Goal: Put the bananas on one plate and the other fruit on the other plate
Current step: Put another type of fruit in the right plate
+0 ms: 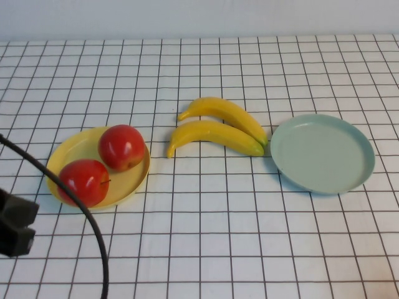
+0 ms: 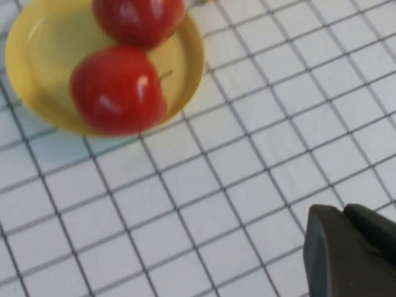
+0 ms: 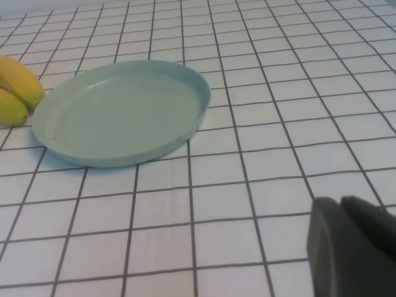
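Two red apples [image 1: 121, 147] [image 1: 84, 181] lie on the pale yellow plate [image 1: 65, 149] at the left; they also show in the left wrist view [image 2: 117, 90] [image 2: 139, 18]. Two yellow bananas [image 1: 215, 136] [image 1: 227, 112] lie side by side on the cloth in the middle, just left of the empty pale blue-green plate [image 1: 322, 152]. My left gripper [image 2: 343, 211] is shut and empty, high at the near left, apart from the yellow plate [image 2: 37, 55]. My right gripper [image 3: 340, 201] is shut and empty, near side of the blue-green plate [image 3: 124, 111].
The table is covered by a white cloth with a black grid. My left arm [image 1: 14, 225] and its black cable [image 1: 81, 205] sit at the near left edge. The banana ends [image 3: 15, 90] touch the blue-green plate's rim.
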Robot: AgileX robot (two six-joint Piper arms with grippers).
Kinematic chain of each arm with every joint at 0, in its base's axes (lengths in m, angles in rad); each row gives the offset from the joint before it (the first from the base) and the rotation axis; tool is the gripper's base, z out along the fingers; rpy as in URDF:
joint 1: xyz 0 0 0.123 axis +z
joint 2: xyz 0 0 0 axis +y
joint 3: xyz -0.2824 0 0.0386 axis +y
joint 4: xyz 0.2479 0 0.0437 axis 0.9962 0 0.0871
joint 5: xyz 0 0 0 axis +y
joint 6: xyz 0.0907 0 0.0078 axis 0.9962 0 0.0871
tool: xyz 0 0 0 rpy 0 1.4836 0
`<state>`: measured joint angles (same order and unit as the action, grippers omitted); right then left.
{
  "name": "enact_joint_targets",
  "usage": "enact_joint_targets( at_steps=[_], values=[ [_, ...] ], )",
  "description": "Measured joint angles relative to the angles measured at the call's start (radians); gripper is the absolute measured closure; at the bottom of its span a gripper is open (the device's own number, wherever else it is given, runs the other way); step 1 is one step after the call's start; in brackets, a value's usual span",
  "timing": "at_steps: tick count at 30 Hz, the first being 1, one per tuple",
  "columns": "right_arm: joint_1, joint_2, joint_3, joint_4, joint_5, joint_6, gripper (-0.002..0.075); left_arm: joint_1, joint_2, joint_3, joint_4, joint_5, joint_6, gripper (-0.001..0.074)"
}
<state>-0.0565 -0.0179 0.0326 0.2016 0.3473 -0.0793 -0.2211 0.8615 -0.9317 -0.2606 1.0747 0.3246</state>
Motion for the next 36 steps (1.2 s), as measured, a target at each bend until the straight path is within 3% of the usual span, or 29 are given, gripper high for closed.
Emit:
enact_joint_targets(
  at_steps=[4,8,16,29,36],
  values=[
    [0.000,0.000,0.000,0.000,0.000,0.000,0.0741,0.000,0.000,0.005,0.079,0.081,-0.096,0.0735],
    [0.000,0.000,0.000,0.000,0.000,0.000,0.0741,0.000,-0.039,0.064,0.128,0.042,-0.111,0.0735],
    [0.000,0.000,0.000,0.000,0.000,0.000,0.0741,0.000,-0.295,0.295,0.244,-0.249,-0.157,0.0736],
    [0.000,0.000,0.000,0.000,0.000,0.000,0.0741,0.000,-0.746,0.839,0.446,-0.824,-0.310,0.0736],
    [0.000,0.000,0.000,0.000,0.000,0.000,0.0741,0.052,-0.838,0.956,0.449,-0.849,-0.343,0.0736]
  ],
)
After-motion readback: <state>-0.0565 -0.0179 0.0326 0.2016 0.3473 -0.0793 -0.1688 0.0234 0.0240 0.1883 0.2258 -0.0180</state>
